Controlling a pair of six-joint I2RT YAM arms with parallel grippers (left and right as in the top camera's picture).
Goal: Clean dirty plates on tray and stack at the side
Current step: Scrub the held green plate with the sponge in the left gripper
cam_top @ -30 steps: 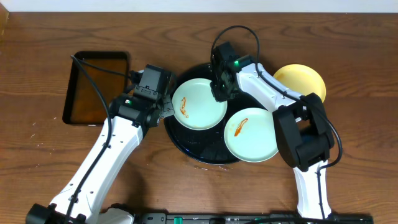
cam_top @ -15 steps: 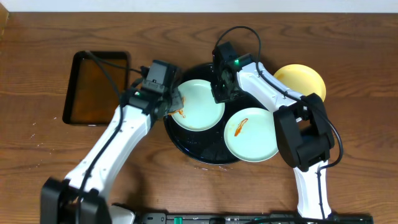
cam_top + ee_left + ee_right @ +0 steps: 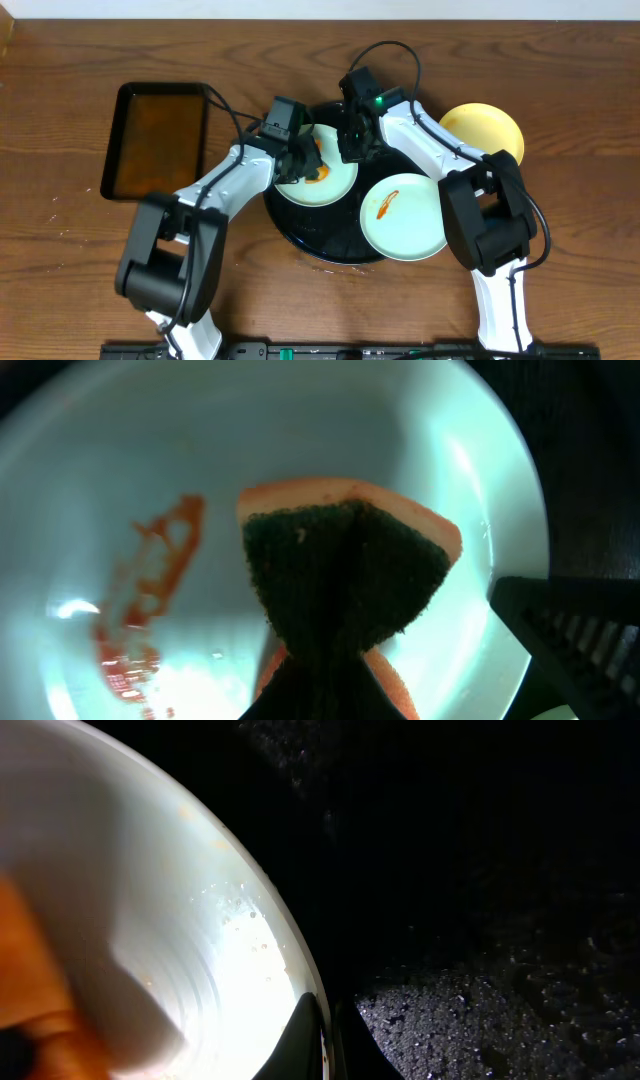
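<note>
Pinning the plate (image 3: 335, 183) at the tray's (image 3: 305, 232) 11 o'clock, the right gripper (image 3: 350, 150) clamps its 2 o'clock rim, likely to stop it sliding while the left gripper (image 3: 300, 160), clamped on a sponge (image 3: 345, 575), scrubs the smear (image 3: 150, 590).

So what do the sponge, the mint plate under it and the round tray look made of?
Sponge: orange foam with a dark green fibrous scouring face. Mint plate: smooth, glossy, plastic or glazed ceramic, can't tell. Round tray: black, glossy, likely plastic or lacquered.
</note>
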